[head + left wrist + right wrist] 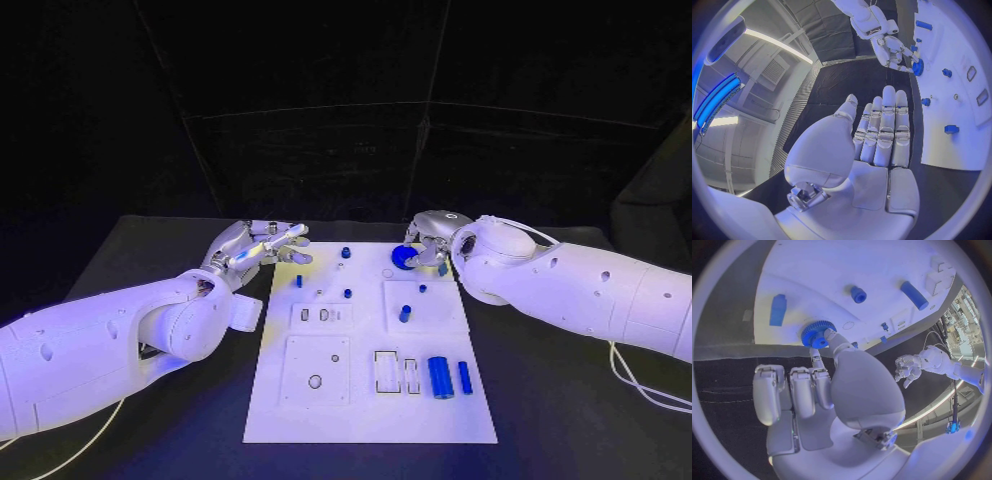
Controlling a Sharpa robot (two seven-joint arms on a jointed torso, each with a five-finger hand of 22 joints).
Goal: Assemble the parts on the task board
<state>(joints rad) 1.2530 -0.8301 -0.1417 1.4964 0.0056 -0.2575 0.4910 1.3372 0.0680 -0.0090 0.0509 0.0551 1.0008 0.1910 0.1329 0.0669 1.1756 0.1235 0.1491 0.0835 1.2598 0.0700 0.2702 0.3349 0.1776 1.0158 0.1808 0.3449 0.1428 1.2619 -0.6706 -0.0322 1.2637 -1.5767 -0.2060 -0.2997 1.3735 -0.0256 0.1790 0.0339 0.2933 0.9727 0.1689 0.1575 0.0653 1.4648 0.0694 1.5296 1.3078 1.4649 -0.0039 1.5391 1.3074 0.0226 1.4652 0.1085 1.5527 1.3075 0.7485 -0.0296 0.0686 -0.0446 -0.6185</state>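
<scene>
The right hand (427, 243) sits at the far right corner of the white board (371, 405), at about one o'clock from the board's middle. It pinches a blue toothed wheel (402, 256) between thumb and a fingertip; its other fingers are curled loosely inward. The right wrist view shows that grip closely: the wheel (817, 334) is held right at the board's edge (798, 270), with its teeth and a raised hub plain to see, though whether it rests on the board cannot be told.

The left hand (261, 247) hovers just off the board's far left corner, at about eleven o'clock. It holds nothing. In the left wrist view its fingers (887, 127) lie straight and close together, the thumb a little apart, the palm (851, 165) flat and bare.

On the board, the head view shows a thick blue cylinder (440, 377) and a thinner blue rod (464, 377) lying side by side near the right edge, at about four o'clock, beside two rectangular slots (388, 371). A short blue peg (405, 313) lies near the middle, and smaller blue pegs (346, 293) stand in the far half. The left wrist view shows the right hand (898, 52) from the side, with the wheel (917, 66) at its fingertips.
</scene>
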